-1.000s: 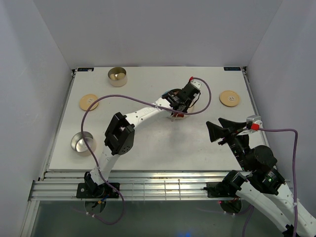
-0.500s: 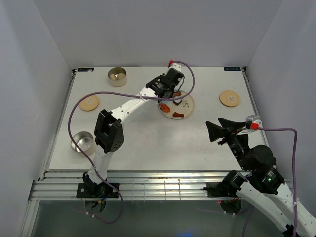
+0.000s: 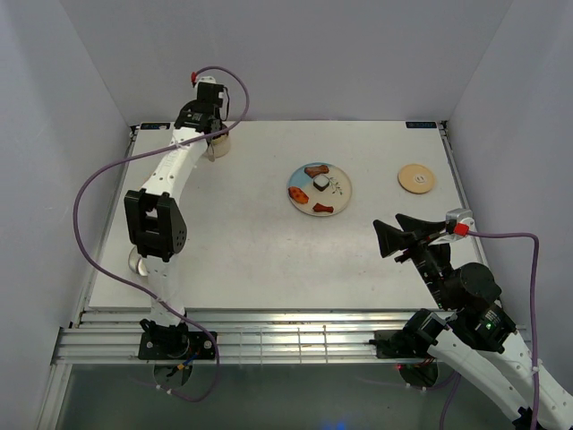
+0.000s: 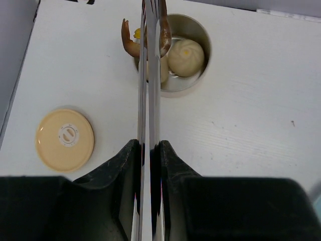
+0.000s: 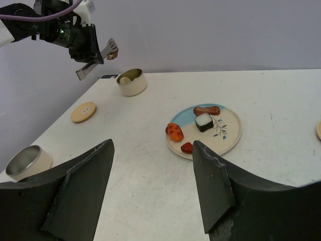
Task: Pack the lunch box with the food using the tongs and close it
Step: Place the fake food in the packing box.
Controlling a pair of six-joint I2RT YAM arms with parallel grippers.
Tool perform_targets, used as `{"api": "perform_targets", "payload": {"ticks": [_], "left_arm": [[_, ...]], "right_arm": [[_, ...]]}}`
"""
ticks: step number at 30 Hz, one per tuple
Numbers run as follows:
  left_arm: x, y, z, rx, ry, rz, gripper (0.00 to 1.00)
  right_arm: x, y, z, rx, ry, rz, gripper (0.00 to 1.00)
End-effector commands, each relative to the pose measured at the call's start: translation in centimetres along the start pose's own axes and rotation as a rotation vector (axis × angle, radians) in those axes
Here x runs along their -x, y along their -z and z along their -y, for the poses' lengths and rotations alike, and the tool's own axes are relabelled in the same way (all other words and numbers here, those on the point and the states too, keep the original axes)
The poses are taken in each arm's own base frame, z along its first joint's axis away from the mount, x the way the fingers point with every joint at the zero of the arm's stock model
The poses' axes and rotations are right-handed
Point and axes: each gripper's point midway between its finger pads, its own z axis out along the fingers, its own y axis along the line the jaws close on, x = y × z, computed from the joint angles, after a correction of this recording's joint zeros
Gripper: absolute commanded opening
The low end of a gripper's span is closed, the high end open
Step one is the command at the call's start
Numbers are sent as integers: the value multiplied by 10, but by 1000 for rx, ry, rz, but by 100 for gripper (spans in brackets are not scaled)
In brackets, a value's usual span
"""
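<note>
My left gripper (image 4: pixel 149 145) is shut on the silver tongs (image 4: pixel 150 95). The tongs' tips pinch a brown piece of food (image 4: pixel 164 34) above the left rim of a steel tin (image 4: pixel 199 37) of the lunch box, which holds a white bun (image 4: pixel 186 50). From above, that gripper (image 3: pixel 204 116) hangs over the far-left tin (image 3: pixel 218 146). The rest of the food lies on the plate (image 3: pixel 338 199): a brown strip (image 5: pixel 206 110), a white-and-dark roll (image 5: pixel 203 121), an orange piece (image 5: pixel 174 131) and a red piece (image 5: pixel 187 147). My right gripper (image 5: pixel 153 144) is open and holds nothing, near the front right.
One wooden lid (image 4: pixel 64 140) lies left of the far tin, another (image 3: pixel 416 177) at the right. A second steel tin (image 5: pixel 27 161) stands at the near left, half hidden behind the left arm in the top view. Walls close in the table's back and sides.
The left arm has swung from the plate to the far-left tin, carrying the tongs with the brown piece. The plate is now uncovered. The right arm has not moved.
</note>
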Motion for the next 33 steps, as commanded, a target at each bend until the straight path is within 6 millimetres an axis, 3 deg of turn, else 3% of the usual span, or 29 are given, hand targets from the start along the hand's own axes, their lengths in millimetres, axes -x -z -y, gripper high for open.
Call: {"api": "perform_targets", "payload": {"ticks": [1,5,10,20,33], "left_arm": [[33,6,-5,-69,80,71,3],[25,-14,-12,-75,89,54,2],[11,-28,1,-122,88,34,2],[-24,-45,16,-168,92,-26,3],[-44,-58,15,-144,62,-51,9]], "right_arm": [[10,-2,-1,1,-9,41,70],[8,-3,-2,3,-7,35,70],[9,-3,-2,1,-8,39,70],[9,-2,-2,6,-9,40,70],[10,-2,-2,5,-8,42,70]]}}
